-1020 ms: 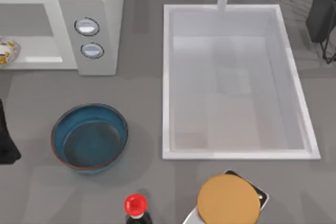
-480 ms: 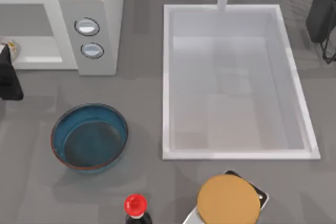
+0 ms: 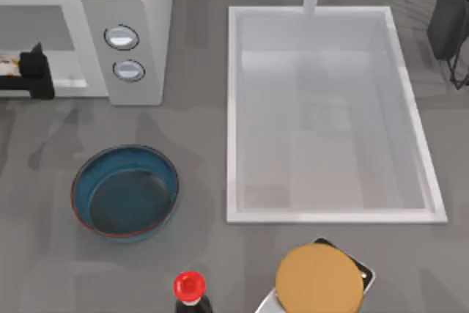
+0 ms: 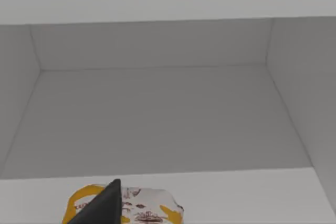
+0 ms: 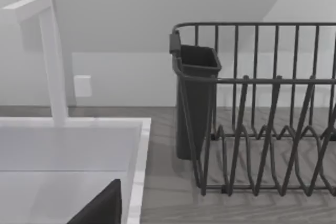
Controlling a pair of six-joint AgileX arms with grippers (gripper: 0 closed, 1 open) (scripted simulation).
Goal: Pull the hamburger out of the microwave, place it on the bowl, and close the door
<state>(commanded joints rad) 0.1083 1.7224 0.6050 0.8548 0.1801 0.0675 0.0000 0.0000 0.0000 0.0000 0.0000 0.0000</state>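
- Nearest edge of the worktop [image 3: 44, 254]: bottle w/ red cap [image 3: 189, 284] at bottom edge, and right of it a flat tan disc [image 3: 319, 278] sitting on a small white-and-dark base.
- Bowl [image 3: 125, 192] stands upright on the worktop, left of centre, w/ bare grey surface all round it; nothing inside.
- Sink basin [image 3: 327, 111] takes up most of the right half; its left rim is well apart from the bowl, so an open lane of worktop runs between them.
- Microwave [image 3: 135, 5] at far left, two knobs facing up in top view, cavity open. Door not visible, so can't tell how far it's swung.
- Left gripper [image 3: 35, 72] is at the cavity mouth, just left of the knob panel's post; fingers open or closed — can't tell (one dark fingertip [image 4: 100, 207] shows in the left wrist view, overlapping the wrapper).
- Hamburger [image 4: 137, 212] lies on the cavity floor near its front lip; rest of the cavity behind it is bare, side walls well apart from it.
- Right arm out of the top view, held back on the near side of the far right corner's dark wire dish rack [image 5: 262, 108] w/ a dark cutlery cup [image 5: 195, 98]; its fingers' state can't be told either.
- Faucet [image 5: 50, 56] rises at the sink's far rim.
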